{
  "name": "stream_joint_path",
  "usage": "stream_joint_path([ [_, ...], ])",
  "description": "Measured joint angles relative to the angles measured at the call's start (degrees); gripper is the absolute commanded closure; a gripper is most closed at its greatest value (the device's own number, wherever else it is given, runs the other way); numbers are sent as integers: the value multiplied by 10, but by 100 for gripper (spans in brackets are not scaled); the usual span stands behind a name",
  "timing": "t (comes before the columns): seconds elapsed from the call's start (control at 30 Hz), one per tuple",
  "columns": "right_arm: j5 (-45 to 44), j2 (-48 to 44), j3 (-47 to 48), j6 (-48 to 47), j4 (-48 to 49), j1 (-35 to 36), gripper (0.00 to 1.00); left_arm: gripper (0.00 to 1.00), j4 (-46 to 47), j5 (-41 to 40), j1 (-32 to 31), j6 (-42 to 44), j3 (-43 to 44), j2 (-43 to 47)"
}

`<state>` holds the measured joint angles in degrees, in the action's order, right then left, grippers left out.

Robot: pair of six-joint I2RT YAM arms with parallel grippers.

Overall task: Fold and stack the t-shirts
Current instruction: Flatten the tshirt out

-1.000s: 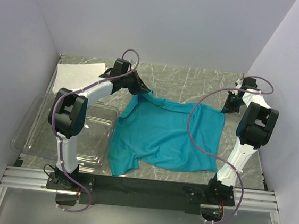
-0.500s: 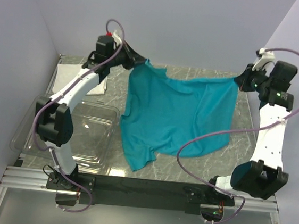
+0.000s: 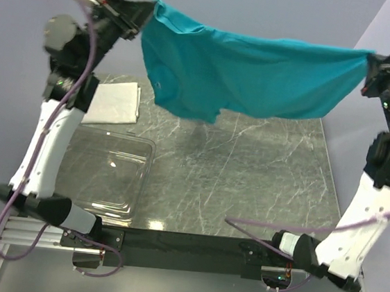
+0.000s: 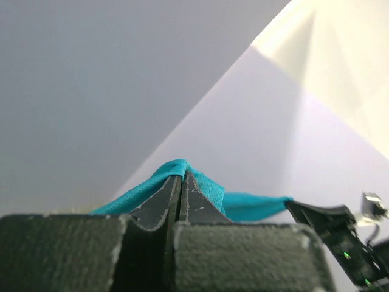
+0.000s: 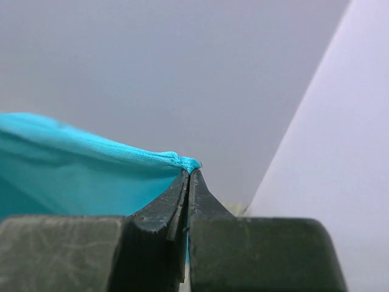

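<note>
My left hand point(image 3: 144, 9) and right hand point(image 3: 370, 68) are each clenched on a corner of the teal t-shirt point(image 3: 258, 79), which hangs stretched between them above the surface point(image 3: 262, 174). I judge this the spreading step. Next I should lower both hands evenly to lay it flat, clear of the folded white t-shirt point(image 3: 113, 102) below my left hand.

Left arm point(image 3: 45, 144) and right arm point(image 3: 373, 206) high, wide apart, jaws clamped shut
</note>
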<state>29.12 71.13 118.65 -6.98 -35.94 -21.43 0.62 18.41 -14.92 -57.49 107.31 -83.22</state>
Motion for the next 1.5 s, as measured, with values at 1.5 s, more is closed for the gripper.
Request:
stream_joint_path([
  [1.5, -72, 133, -661, -1, 381, 42, 100, 100, 163, 12, -19, -18, -154, -475],
])
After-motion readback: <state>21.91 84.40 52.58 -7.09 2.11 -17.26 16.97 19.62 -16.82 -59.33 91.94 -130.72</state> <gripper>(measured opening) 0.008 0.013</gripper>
